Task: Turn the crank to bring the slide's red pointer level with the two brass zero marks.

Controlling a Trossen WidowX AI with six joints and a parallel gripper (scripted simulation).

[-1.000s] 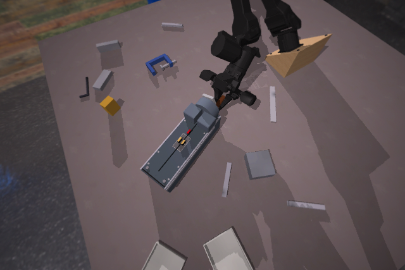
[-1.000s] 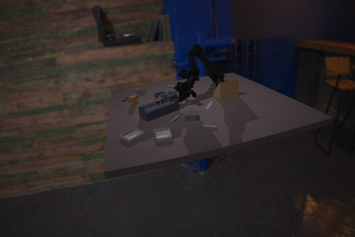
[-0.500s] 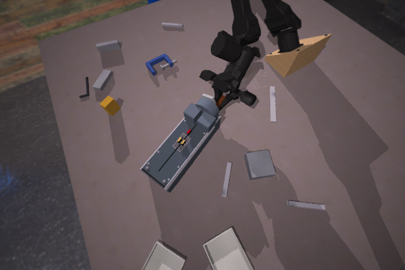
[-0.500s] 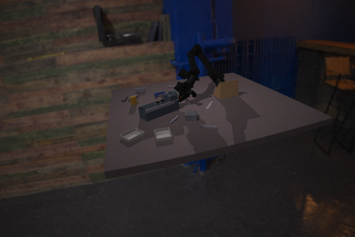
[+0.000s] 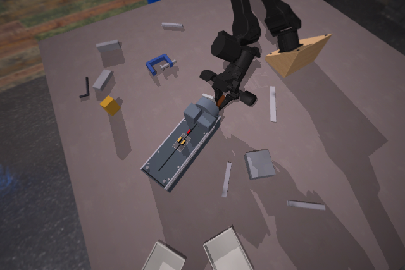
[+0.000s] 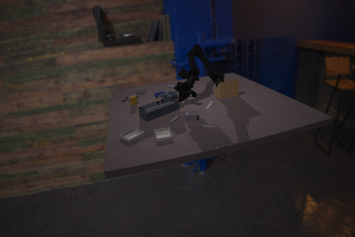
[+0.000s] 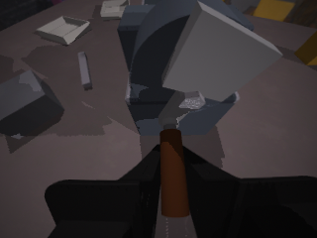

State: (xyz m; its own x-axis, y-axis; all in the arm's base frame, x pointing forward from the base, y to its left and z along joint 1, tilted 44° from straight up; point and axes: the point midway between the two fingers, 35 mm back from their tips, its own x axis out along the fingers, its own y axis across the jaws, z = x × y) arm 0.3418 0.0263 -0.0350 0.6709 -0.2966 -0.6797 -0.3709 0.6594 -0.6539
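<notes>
The machine is a long dark slate box [image 5: 169, 162] [image 6: 162, 112] with a grey round housing at its arm-side end. The red pointer [image 5: 188, 131] sits in the slot between the housing and the two brass zero marks [image 5: 181, 140], off their level on the housing side. The crank's orange-brown handle [image 5: 221, 100] [image 7: 173, 174] sticks out past the housing, with a pale grey crank piece [image 7: 223, 55] beyond it in the wrist view. My gripper [image 5: 218, 105] [image 7: 168, 148] is shut on the handle, one finger on each side. The pointer is not seen in the wrist view.
A grey block [image 5: 259, 164] [image 7: 25, 101] and flat bars [image 5: 226, 179] [image 5: 273, 104] lie right of the machine. A blue clamp [image 5: 157, 62], a yellow block [image 5: 110, 105] and a black hex key [image 5: 87, 88] lie left. Two pale trays [image 5: 209, 250] [image 6: 132, 139] stand at the front, a wooden wedge [image 5: 304, 57] by the arm's base.
</notes>
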